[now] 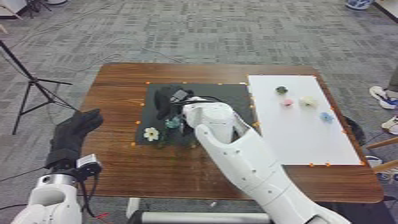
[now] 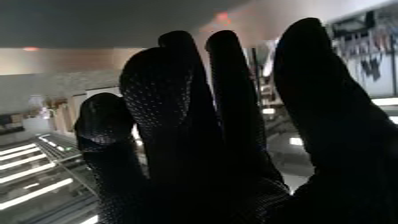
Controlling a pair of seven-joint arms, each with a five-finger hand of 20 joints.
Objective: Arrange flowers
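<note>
In the head view, my right hand (image 1: 166, 102) is over the upper left part of the dark mat (image 1: 226, 91). A teal flower (image 1: 173, 122) lies close below it, and a cream flower (image 1: 151, 133) is near the mat's lower left corner. The right wrist view has my right hand (image 2: 182, 125) open, with fairly straight fingers spread from the thumb and no flower visible between them. My left hand (image 1: 75, 130) hovers partly open above the table's left edge. On the white sheet (image 1: 298, 142) are a dark green piece (image 1: 282, 90), a pink flower (image 1: 287, 102), a cream flower (image 1: 308, 101) and a blue flower (image 1: 327, 117).
My right forearm (image 1: 244, 155) crosses the lower right of the dark mat and hides part of it. Small orange markers line both mat and sheet on the brown table (image 1: 115, 105). A black tripod (image 1: 33, 80) stands on the floor at the left.
</note>
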